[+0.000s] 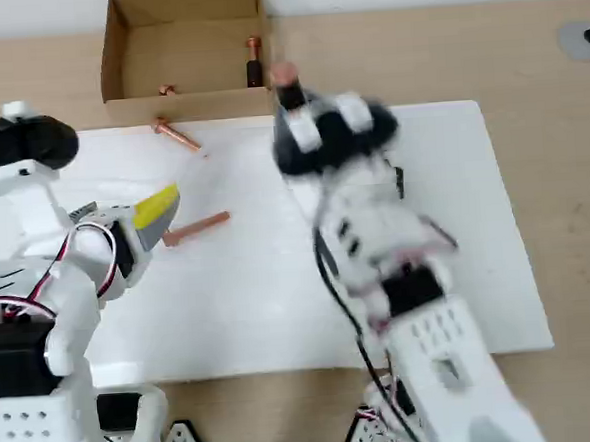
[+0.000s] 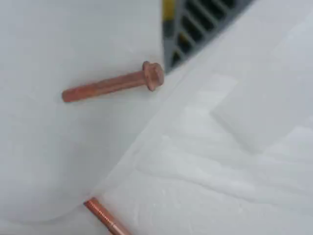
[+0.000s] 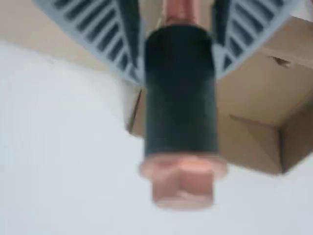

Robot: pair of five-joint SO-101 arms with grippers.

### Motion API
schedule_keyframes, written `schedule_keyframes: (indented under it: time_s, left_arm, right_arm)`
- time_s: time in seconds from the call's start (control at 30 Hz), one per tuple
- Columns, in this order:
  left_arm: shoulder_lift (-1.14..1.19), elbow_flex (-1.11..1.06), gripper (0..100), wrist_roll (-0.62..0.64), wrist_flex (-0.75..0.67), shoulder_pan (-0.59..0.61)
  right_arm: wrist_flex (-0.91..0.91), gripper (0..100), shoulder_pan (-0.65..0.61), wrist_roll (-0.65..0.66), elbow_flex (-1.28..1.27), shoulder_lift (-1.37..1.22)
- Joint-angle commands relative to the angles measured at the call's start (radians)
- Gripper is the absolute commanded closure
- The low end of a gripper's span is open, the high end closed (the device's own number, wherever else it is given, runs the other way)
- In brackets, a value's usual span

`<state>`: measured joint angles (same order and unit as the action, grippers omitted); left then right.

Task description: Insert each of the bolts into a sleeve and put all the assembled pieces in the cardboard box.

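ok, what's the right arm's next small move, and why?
Probably carry the sleeved bolt a little farther, over the cardboard box opening, before releasing. The right tool is clamped on it, and it hangs by the box's near corner, outside its walls.

The sheet [image 1: 281, 312] lies on the table [image 1: 551, 145]. The cardboard box [image 1: 114, 52] stands on the table just behind the sheet's far edge, toward my left. In the box, an assembled piece [image 1: 253, 63] rests by the right wall, and what seems to be another bolt end [image 1: 167, 90] sits against the front wall. On the sheet, the far bolt [image 1: 177, 135] lies just before the box's front wall. The near bolt [image 1: 197, 228] lies closer to me, well apart from the far one, with its head just beside my left gripper [image 1: 159, 214]. My right gripper [image 1: 290, 106] clamps a sleeved bolt [image 3: 180, 98] above the sheet's far edge, at the box's front right corner.
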<state>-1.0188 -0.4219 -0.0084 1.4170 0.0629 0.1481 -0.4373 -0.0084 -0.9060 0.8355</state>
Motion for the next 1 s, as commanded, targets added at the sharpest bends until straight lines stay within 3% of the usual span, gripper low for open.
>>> schedule_keyframes:
  time_s: [0.0,0.33,0.7,0.97]
  left_arm:
    - [-0.005,-0.015,66,-0.012,-0.008,0.023]
    - [-0.005,-0.025,66,-0.011,-0.107,0.338]
    - [-0.004,-0.026,66,-0.011,-0.126,0.35]
    - [-0.002,-0.026,66,-0.012,-0.12,0.35]
  right_arm:
    - [-0.032,98.9,0.015,0.006,0.308,-0.294]
    - [-0.032,98.9,0.016,0.006,0.835,-0.955]
    - [-0.018,98.9,0.079,0.006,1.65,-1.75]
    - [0.189,98.6,0.059,0.012,2.336,-2.255]
